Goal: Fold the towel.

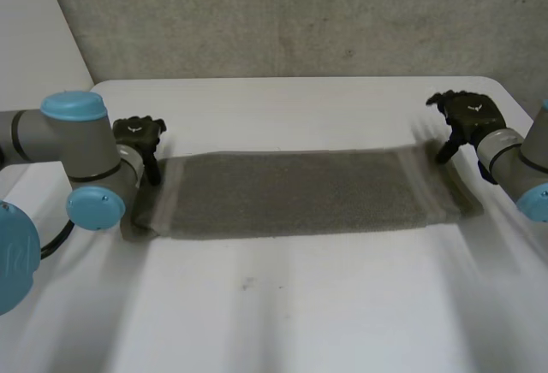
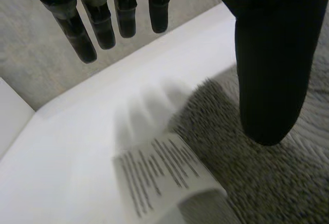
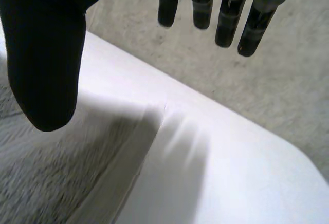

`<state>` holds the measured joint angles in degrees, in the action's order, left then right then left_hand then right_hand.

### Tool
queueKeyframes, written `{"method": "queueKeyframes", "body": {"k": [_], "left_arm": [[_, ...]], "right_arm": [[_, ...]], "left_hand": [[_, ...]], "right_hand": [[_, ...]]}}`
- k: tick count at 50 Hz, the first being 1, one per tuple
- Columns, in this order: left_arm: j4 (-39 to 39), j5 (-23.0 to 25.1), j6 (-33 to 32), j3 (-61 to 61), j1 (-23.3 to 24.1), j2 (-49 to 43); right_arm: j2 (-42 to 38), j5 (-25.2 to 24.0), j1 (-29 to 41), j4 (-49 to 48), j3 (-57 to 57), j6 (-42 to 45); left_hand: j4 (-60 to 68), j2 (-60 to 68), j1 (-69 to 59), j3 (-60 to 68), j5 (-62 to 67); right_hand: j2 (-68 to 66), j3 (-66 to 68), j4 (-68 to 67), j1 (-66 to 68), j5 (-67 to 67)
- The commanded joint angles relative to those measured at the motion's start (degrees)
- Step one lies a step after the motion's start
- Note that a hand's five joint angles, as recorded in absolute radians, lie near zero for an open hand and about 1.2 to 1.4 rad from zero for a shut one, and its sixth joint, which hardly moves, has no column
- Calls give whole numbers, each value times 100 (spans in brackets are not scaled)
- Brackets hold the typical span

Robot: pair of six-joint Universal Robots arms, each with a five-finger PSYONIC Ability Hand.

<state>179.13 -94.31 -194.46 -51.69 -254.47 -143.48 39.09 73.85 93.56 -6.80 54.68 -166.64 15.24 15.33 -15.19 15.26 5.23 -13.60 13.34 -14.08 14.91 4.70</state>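
Hovering at opposite ends of the flat towel (image 1: 300,193), left hand (image 1: 139,133) and right hand (image 1: 467,115), both released, empty.

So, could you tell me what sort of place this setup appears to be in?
Probably a robotics lab or test bench, not a home: a white table against a rough grey wall, with a single grey towel laid flat between the left robot hand and right robot hand.

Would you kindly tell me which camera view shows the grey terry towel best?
The head view: the grey terry towel lies whole, a flat strip between the left hand and the right hand. The left wrist view gives its corner and white printed label; the right wrist view, the other end's edge.
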Motion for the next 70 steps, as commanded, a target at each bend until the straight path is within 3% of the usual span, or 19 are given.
{"method": "queueKeyframes", "body": {"k": [1,13,20,25,27,33,40,55,58,60,70], "left_arm": [[-36,-43,49,-298,-6,610],[34,10,84,-2310,161,2535],[314,27,294,-3661,196,3491],[676,36,435,-4385,188,3906],[894,45,479,-4726,179,4055],[1229,45,488,-5009,135,4091],[1388,45,488,-5175,126,4082],[1599,53,488,-5281,117,4012],[1599,53,488,-5281,109,4012],[1599,53,488,-5299,100,4012],[1607,53,488,-5325,109,4021]], "right_arm": [[529,24,4,-6,130,0],[2434,-55,-75,239,1561,175],[3059,-99,-84,784,2448,692],[3280,-126,-180,908,3207,1133],[3377,-195,-329,821,3731,1396],[3351,-591,-497,311,4261,1564],[2605,-1189,-690,-699,4525,1608],[1821,-1163,-717,-832,4165,2232],[1813,-1154,-778,-911,4147,2232],[1804,-1145,-804,-990,4147,2232],[1839,-777,-980,-1280,4121,2188]], "left_hand": [[-317,-327,313,-319,-316],[-469,-478,464,-471,-468],[-469,-478,464,-471,-468],[-452,-461,447,-454,-451],[-452,-461,447,-454,-451],[-452,-461,447,-454,-451],[-469,-478,464,-471,-468],[-469,-478,464,-471,-468],[-469,-478,464,-471,-468],[-469,-478,464,-471,-468],[-469,-478,464,-471,-468]], "right_hand": [[360,-334,408,-491,-470],[360,-334,408,-491,-470],[360,-334,408,-491,-470],[-203,229,-156,72,94],[-1158,1183,-1110,1027,1048],[-1583,1608,-1535,1452,1473],[-1969,1995,-1921,1838,1859],[-3568,3593,-3520,3437,3458],[-4594,4619,-4546,4463,4484],[-6417,6442,-6369,6286,6307],[-6640,6666,-6592,6509,6530]]}}
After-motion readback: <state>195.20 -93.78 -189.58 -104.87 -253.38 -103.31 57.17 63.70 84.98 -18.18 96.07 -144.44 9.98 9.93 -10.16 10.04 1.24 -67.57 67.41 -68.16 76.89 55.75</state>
